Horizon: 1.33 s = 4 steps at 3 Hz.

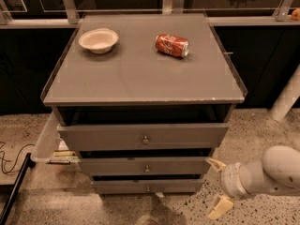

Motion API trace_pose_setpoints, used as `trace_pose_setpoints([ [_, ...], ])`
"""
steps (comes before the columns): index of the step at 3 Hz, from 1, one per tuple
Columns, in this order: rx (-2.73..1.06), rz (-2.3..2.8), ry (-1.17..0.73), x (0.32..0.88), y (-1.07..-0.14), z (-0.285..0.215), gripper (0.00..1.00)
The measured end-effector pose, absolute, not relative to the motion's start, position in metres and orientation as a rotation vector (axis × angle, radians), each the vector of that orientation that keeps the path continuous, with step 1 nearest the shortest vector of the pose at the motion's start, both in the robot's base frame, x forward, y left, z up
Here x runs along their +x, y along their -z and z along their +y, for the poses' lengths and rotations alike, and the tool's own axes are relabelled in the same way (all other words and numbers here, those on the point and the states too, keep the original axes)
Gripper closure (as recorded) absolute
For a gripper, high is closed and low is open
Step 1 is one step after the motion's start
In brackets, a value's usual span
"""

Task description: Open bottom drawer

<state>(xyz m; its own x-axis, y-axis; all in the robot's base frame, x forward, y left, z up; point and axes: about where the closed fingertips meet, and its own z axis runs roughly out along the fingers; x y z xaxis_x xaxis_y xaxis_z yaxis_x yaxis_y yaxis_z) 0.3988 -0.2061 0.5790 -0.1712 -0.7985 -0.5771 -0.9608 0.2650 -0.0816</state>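
1. Table – a grey chest with a flat top and three drawer fronts, standing to the left of the gripper and rising well above it.
2. Robot arm – white, entering from the right edge, low over the speckled floor.
3. Top drawer, the tallest front; middle drawer under it. Both are up and left of the gripper.
4. Bottom drawer – the slimmest front, lowest of the three, left of the gripper at about its height and apart from it.
5. Gripper – its two pale fingers are spread wide with nothing between them. We see the upper finger just beside the middle drawer's right end.
6. Bowl, pale, upright on the tabletop, far up and left of the gripper.
7. Red can, on its side, right of the bowl.
8. Round knob, at the centre of the bottom drawer.
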Motion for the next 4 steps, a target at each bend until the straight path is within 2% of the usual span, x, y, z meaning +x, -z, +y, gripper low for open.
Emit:
trace_pose_setpoints([
  [2, -1.563, 1.968, -0.447, 0.409, -0.487, -0.196, 0.0],
  [4, -1.59, 1.953, -0.503, 0.419, -0.464, -0.195, 0.0],
])
